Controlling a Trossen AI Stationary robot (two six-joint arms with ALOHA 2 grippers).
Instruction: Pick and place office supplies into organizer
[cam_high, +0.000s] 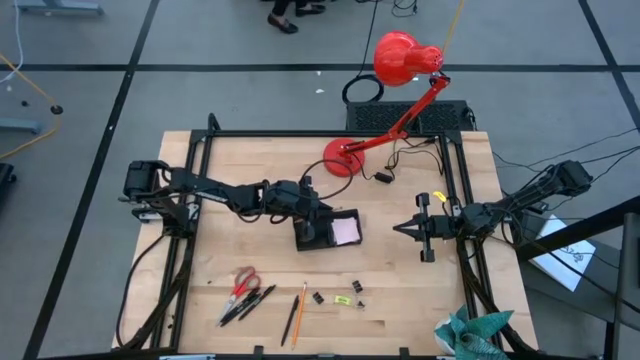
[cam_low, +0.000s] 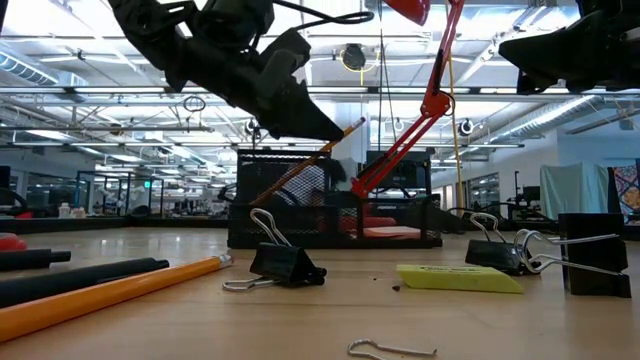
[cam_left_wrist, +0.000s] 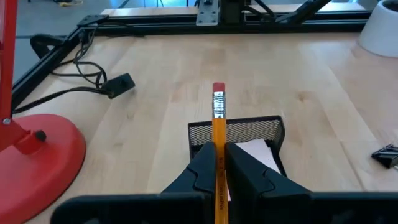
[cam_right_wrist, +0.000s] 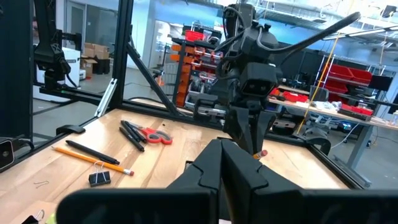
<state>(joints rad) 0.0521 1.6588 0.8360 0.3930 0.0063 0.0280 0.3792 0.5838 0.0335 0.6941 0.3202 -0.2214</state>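
Note:
My left gripper (cam_left_wrist: 218, 151) (cam_high: 312, 228) hangs over the black mesh organizer (cam_left_wrist: 249, 129) (cam_high: 327, 242), shut on an orange pencil (cam_left_wrist: 218, 118). The organizer stands mid-table, with a pale pink sticky-note pad (cam_high: 346, 232) lying in its right part. My right gripper (cam_high: 398, 228) (cam_right_wrist: 221, 152) waits shut to the organizer's right, above the table. Near the table's front edge lie the red-handled scissors (cam_high: 244, 281), dark pens (cam_high: 246, 303), another orange pencil (cam_high: 301, 308), a dark pencil (cam_high: 290, 322), black binder clips (cam_high: 318, 297) and a yellow-green eraser (cam_high: 343, 299). My left gripper pinches the orange pencil's shaft (cam_left_wrist: 218, 140) between its two fingers. The fingers slant down from the table's left. The eraser end (cam_left_wrist: 218, 88) sticks out past the fingertips. The pencil is tilted, its lower end down at the height of the organizer's mesh.
The red desk lamp's base (cam_high: 340, 158) and its cable switch (cam_high: 383, 177) sit behind the organizer toward the far edge. A teal cloth (cam_high: 470, 335) lies at the near right corner. Black frame rails (cam_high: 200, 160) border the table. Bare wood lies between organizer and near-edge supplies.

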